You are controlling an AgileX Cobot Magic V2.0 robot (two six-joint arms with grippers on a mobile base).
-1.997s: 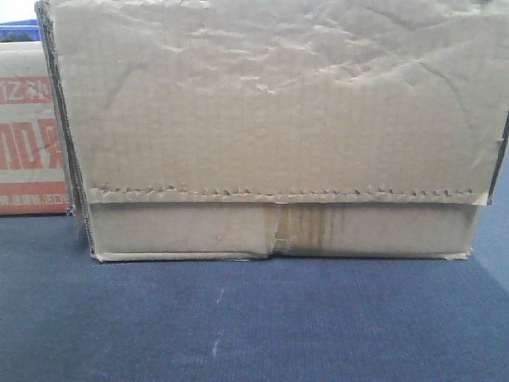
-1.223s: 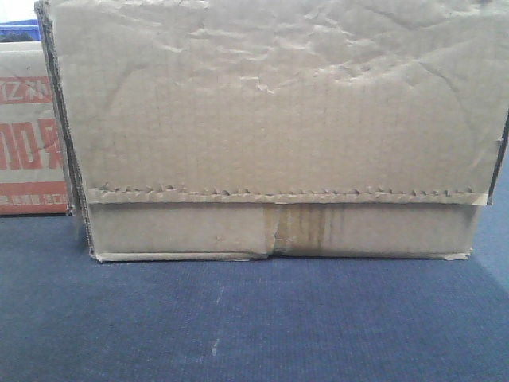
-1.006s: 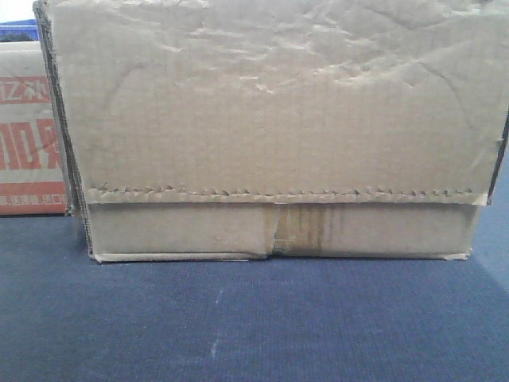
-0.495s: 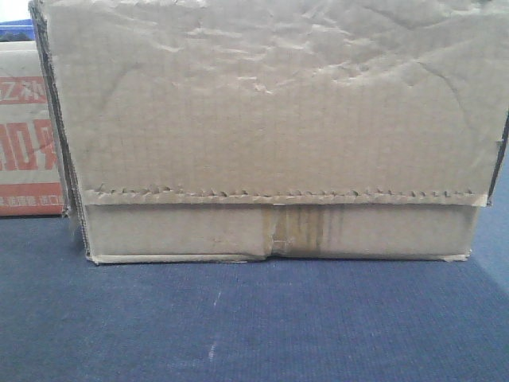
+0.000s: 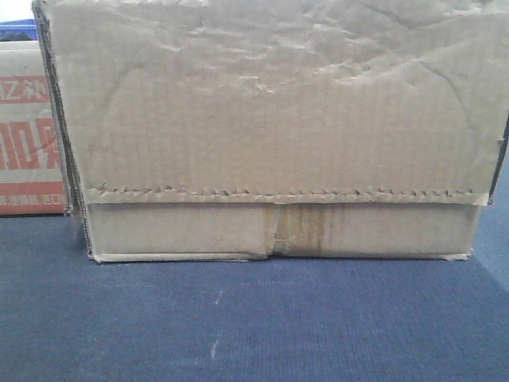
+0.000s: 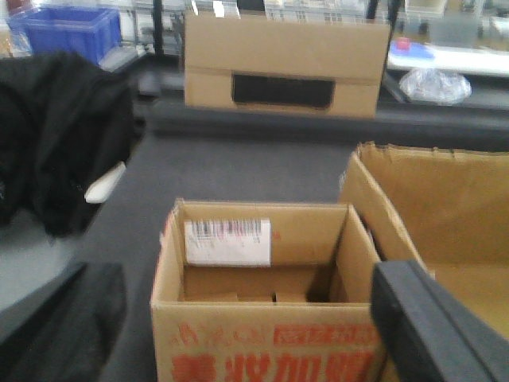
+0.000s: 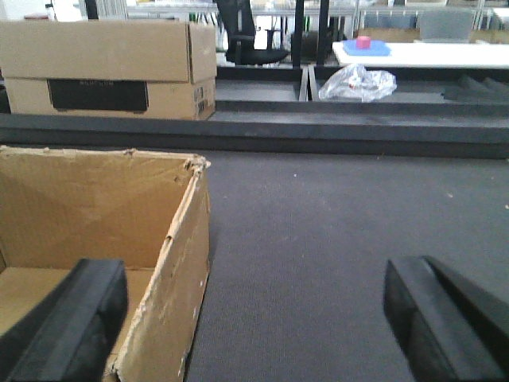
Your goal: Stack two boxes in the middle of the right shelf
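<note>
- On the dark carpeted counter (image 5: 254,318), the large carton (image 5: 270,119) stands close before the front camera. Its wrinkled face is toward you, with the jagged flap line and taped centre seam low down, and it bears no print.
- Just beside its left edge stands the red-printed carton (image 5: 32,135), probably the second of the two boxes. Both rest on the counter, neither is lifted, and the right shelf appears in no view.
- Right gripper (image 7: 254,326): the jaws are wide apart, one inside the large carton's open top and the other over bare counter. They straddle the wall on the robot's right, which looks like a set-up for pinching that wall.
- Left gripper (image 6: 238,326): the jaws are apart and hang over the open red-printed carton. One jaw shows above the large carton's rim.
- Writing: the red Chinese characters are cropped in both views, so you cannot read them reliably. A white barcode label (image 6: 227,242) sits inside the far wall, its digits blurred.
- Beyond, a background carton (image 7: 103,68) carries a black panel whose pale lettering is illegible.
</note>
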